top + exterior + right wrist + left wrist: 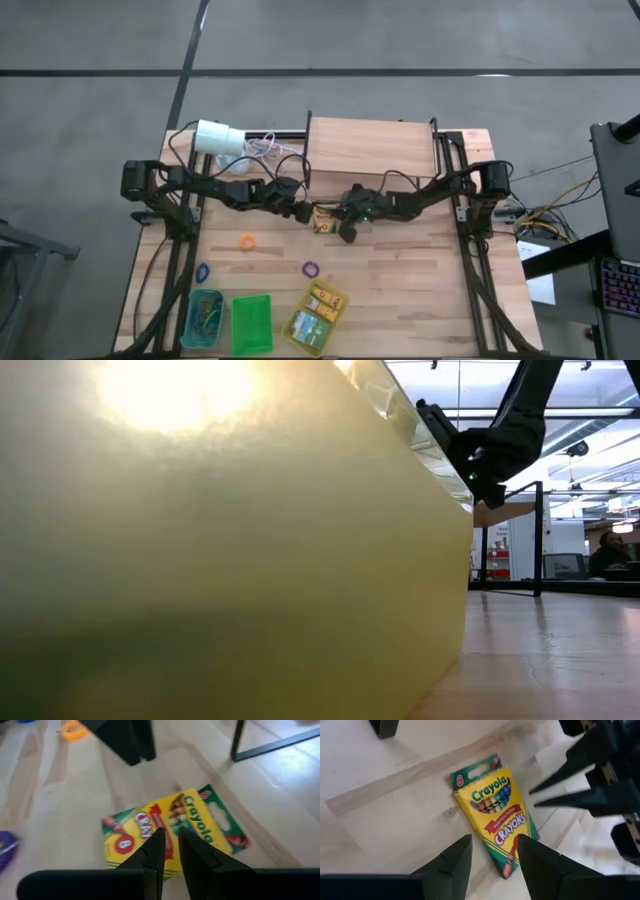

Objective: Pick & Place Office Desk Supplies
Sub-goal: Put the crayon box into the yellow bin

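Yellow-and-green box: crayon box (495,817) flat on counter (420,280), mid-frame.
Writing: "Crayola CRAYONS", "8".
Left pincer (492,852): parted, empty.
Right pincer (171,851): near-closed, empty.

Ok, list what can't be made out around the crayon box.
- Low view: a yellow bin wall fills the frame, hiding the crayon box.
- High view: box too small; left gripper and right gripper crowd it.
- Right wrist view: fingers cover its middle.
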`<action>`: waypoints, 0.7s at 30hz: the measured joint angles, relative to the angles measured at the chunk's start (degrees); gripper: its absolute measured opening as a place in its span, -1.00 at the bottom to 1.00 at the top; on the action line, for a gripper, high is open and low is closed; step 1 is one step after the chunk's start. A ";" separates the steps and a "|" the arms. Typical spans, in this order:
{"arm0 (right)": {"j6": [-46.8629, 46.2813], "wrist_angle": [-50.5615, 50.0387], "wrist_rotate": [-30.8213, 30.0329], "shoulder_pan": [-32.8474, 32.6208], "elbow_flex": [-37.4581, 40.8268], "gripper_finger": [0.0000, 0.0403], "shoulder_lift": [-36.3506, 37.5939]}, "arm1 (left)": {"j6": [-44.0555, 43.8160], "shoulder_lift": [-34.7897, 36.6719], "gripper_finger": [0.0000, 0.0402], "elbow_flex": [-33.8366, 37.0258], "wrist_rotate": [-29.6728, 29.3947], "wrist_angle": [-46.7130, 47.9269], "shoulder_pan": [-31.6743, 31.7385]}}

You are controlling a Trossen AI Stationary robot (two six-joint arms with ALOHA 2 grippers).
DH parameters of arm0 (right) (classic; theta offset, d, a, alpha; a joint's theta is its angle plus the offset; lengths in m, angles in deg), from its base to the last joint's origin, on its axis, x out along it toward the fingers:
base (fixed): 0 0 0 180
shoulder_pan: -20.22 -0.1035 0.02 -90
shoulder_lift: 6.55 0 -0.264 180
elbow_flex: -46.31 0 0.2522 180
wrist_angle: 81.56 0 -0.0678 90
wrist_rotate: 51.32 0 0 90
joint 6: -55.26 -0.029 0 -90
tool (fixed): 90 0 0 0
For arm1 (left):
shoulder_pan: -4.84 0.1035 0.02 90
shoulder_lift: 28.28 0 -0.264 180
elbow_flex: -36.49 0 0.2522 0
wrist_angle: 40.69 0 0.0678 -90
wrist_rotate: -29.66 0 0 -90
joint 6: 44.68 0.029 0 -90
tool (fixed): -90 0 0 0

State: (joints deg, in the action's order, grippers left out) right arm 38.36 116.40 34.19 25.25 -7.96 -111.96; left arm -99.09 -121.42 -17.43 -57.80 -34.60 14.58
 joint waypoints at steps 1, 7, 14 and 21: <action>0.00 -0.01 0.25 -0.06 -0.01 -0.74 0.05 | -0.05 0.02 -0.20 0.00 -0.28 -0.04 0.00; -0.86 -1.62 0.22 -0.15 0.35 -0.74 -0.19 | -1.58 -2.78 -0.20 0.00 -1.61 -3.40 0.00; -1.13 -1.91 0.06 -0.20 0.52 -0.74 -0.21 | -3.41 -6.69 -0.20 -1.22 -0.38 -5.00 0.31; -1.08 -4.09 0.00 -0.15 0.56 -0.74 -0.21 | -4.18 -7.57 -0.20 -2.74 0.08 -4.63 0.33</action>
State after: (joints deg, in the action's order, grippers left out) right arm 37.28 112.31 34.19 25.10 -7.40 -112.17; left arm -103.27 -128.99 -20.17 -57.72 -39.23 14.90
